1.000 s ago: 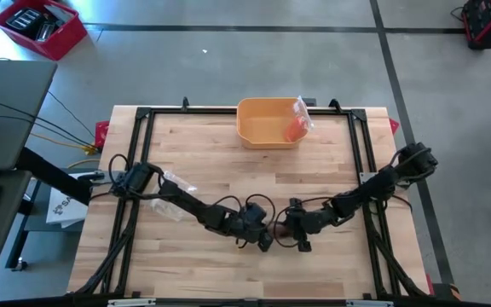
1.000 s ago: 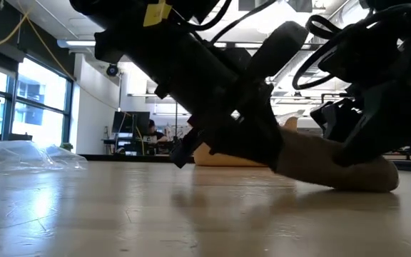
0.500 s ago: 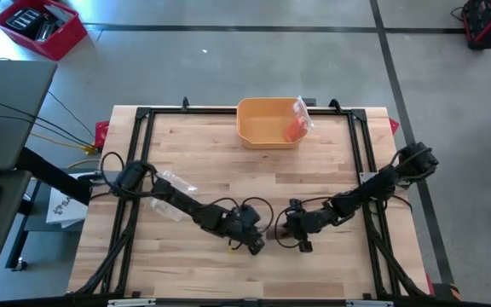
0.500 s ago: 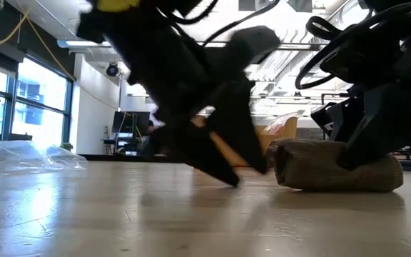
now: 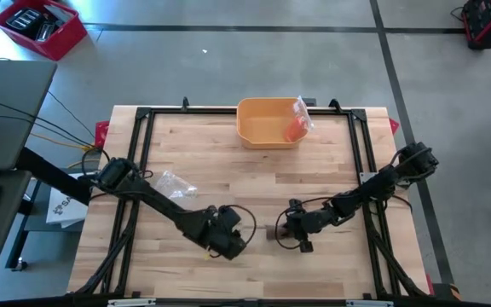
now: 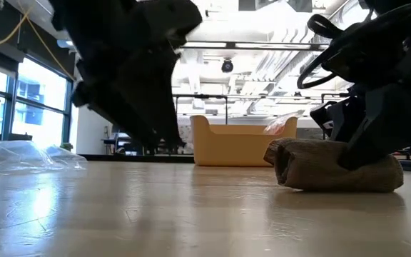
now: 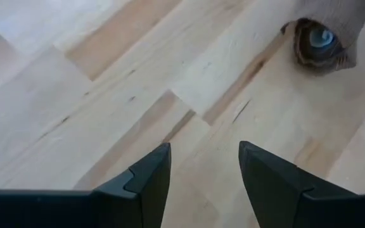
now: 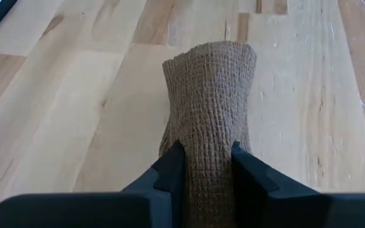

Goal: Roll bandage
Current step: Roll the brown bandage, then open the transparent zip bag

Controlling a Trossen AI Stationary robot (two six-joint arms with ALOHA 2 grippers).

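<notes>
High view, left to right: crumpled clear plastic wrapper [image 5: 176,183] lies on the wooden tabletop [image 5: 228,162] near the left arm's base end. Left claw [image 5: 226,243] sits low over the tabletop left of centre, apart from the bandage; in the left wrist view its two fingers [image 7: 146,180] stand spread with bare wood between them, holding nothing. Yellow bin [image 5: 267,123] at the far edge of the tabletop, centre, with a clear packet showing orange [image 5: 297,124] propped at its right side.

Bandage roll [image 6: 334,165], tan woven cloth, lies on the tabletop just right of centre; the left wrist view shows its coiled end [image 7: 322,41]. Right claw [image 8: 206,168] is closed on the roll's right end, fingers pressing its two sides, free end sticking out toward the left arm. Right arm reaches in from the right edge
</notes>
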